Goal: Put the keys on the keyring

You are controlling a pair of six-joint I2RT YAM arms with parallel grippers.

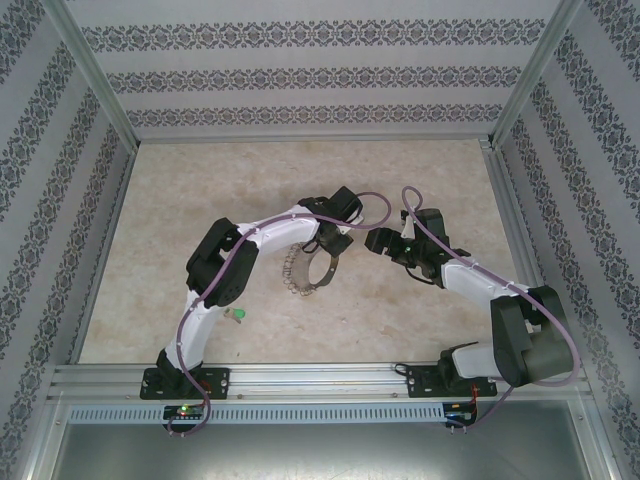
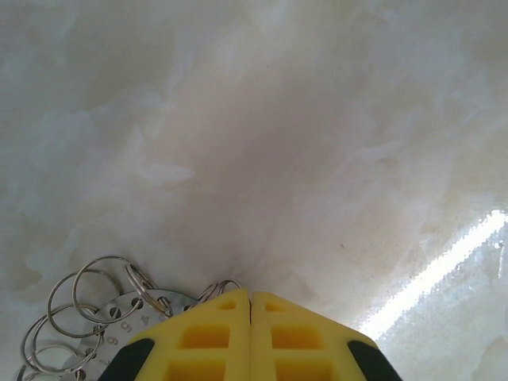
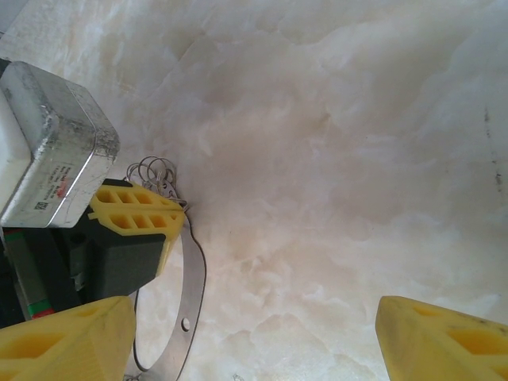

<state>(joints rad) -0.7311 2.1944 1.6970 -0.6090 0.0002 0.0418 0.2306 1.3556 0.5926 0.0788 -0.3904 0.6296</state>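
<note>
Closest to your left wrist camera are the two yellow ribbed fingers (image 2: 214, 341) of the left gripper (image 2: 251, 300). They are pressed flat together with no gap, clamped on the band of the large, thin, dark-grey metal keyring (image 2: 131, 308), which runs in under their tips. You can make out small stamped numbers beside a row of holes on that band. A cluster of little silvery wire split rings (image 2: 75, 305) fans out from it to the lower left.

Your right wrist camera shows the same grip from the side. The left gripper (image 3: 139, 213) bites the keyring (image 3: 193, 286) at its edge, and the flat grey band curves down from the tips. A silvery metal box with a printed label (image 3: 51, 147) sits on that wrist. The right gripper (image 3: 254, 341) stands wide open over the pale marbled tabletop (image 3: 341, 159) and has hold of nothing.

From overhead, the left gripper (image 1: 335, 248) and the right gripper (image 1: 382, 240) sit near each other around mid-table. The keyring (image 1: 312, 272) lies on the near side of the left gripper, its silvery fringe on the left. The tiny key with the bright green head (image 1: 238, 316) lies loose on the tabletop (image 1: 200, 200) just beside the left arm's lower link — well apart from the keyring.
</note>
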